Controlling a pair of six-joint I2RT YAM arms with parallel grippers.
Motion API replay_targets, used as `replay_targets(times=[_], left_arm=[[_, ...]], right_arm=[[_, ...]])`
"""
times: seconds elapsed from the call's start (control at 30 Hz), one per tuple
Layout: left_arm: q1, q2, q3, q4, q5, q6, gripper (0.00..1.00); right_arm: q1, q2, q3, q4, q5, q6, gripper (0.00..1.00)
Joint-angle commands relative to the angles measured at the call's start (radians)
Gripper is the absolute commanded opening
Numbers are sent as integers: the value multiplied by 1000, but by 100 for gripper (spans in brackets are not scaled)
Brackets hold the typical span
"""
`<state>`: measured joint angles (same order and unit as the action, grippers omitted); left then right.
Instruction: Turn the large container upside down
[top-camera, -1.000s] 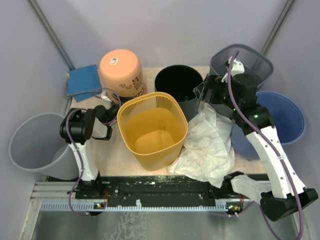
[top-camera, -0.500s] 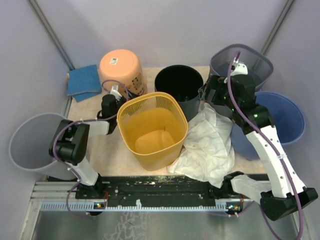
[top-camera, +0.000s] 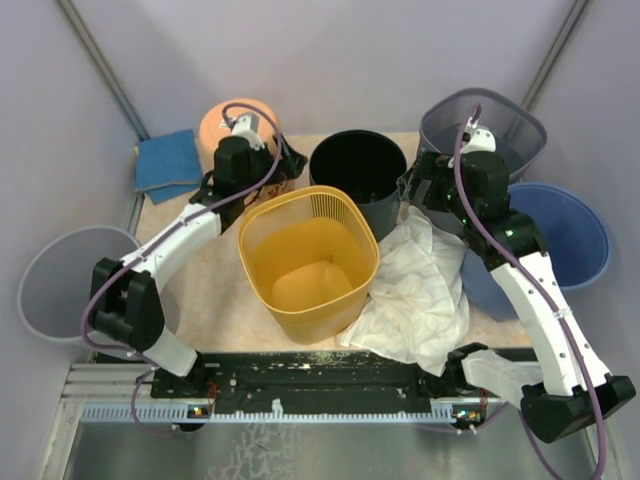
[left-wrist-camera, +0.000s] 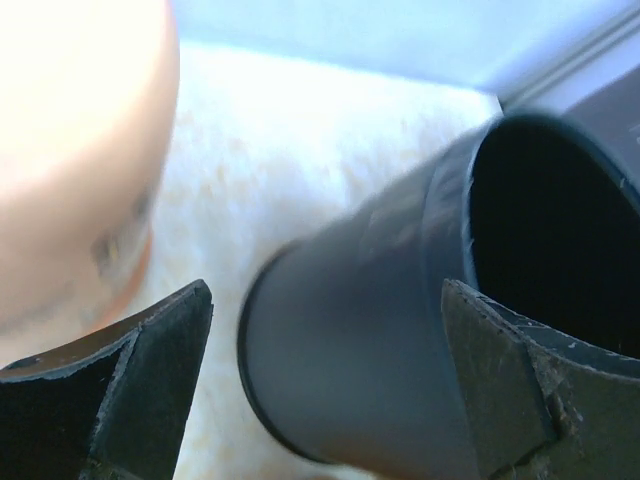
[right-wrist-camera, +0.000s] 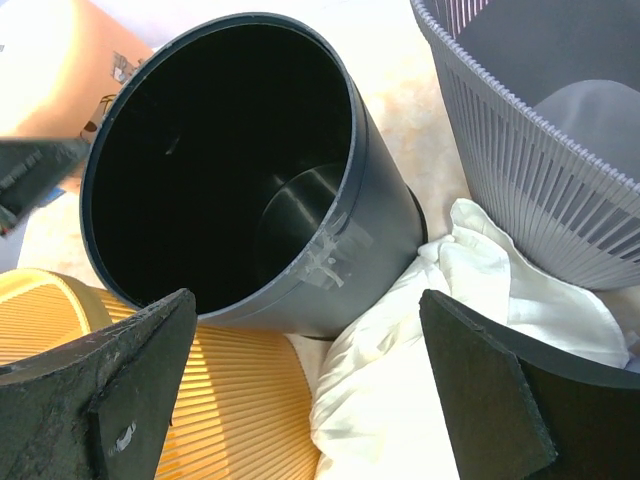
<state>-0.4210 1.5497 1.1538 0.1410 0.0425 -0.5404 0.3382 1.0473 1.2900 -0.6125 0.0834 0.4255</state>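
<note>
The large container, a black round bin (top-camera: 358, 165), stands mouth up at the back middle of the table. My left gripper (top-camera: 291, 158) is open just left of it, in front of the peach bucket. In the left wrist view the bin's dark wall (left-wrist-camera: 400, 330) lies ahead between the spread fingers (left-wrist-camera: 150, 380), blurred, and the gripper (left-wrist-camera: 325, 370) holds nothing. My right gripper (top-camera: 410, 186) is open at the bin's right side. Its view shows the black bin (right-wrist-camera: 340, 270) just beyond the gripper (right-wrist-camera: 300, 390), which is also empty.
A yellow slatted basket (top-camera: 308, 262) stands upright in front of the bin, touching it. A white cloth (top-camera: 415, 290) lies to its right. An upturned peach bucket (top-camera: 210, 125), a grey mesh bin (top-camera: 500, 115), a blue bin (top-camera: 570, 235), a grey bin (top-camera: 55, 290) and a blue cloth (top-camera: 165, 160) surround them.
My left arm has swung from the left of the yellow basket back to the peach bucket, its gripper now pointing at the black bin. The right arm has hardly moved.
</note>
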Motion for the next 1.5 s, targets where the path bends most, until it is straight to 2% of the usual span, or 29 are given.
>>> replay_targets(times=[0.0,0.17,0.3,0.43,0.67,0.77,0.93,1.13,1.2,1.27,1.47], left_arm=[[-4,83,215,-142,-106,210,99],[-2,240,432,-230,-67,282,99],[2,337,509,-222,-73,313,99],[30,409,570,-293,-115,321,99],[149,336,459,-248,-45,286,99],[153,308,452,-253,-18,308,99],[154,227,451,-284,-15,372,99],[153,96,436,-317,89,386,99],[153,51,421,-317,124,377,99],[153,2,398,-316,146,367,99],[153,-145,320,-308,187,344,99]], right_arm=[[2,-32,4,48,-13,14,93],[2,-44,2,27,-15,16,93],[2,-56,-8,18,-13,23,93],[2,-63,-15,15,-26,28,93],[2,0,-23,40,-55,75,91],[20,91,19,30,-60,122,90],[53,233,104,-40,65,204,89],[53,281,112,-20,106,268,85],[54,287,109,-20,126,281,79],[53,283,101,-17,139,292,67],[53,249,49,60,93,325,26]])
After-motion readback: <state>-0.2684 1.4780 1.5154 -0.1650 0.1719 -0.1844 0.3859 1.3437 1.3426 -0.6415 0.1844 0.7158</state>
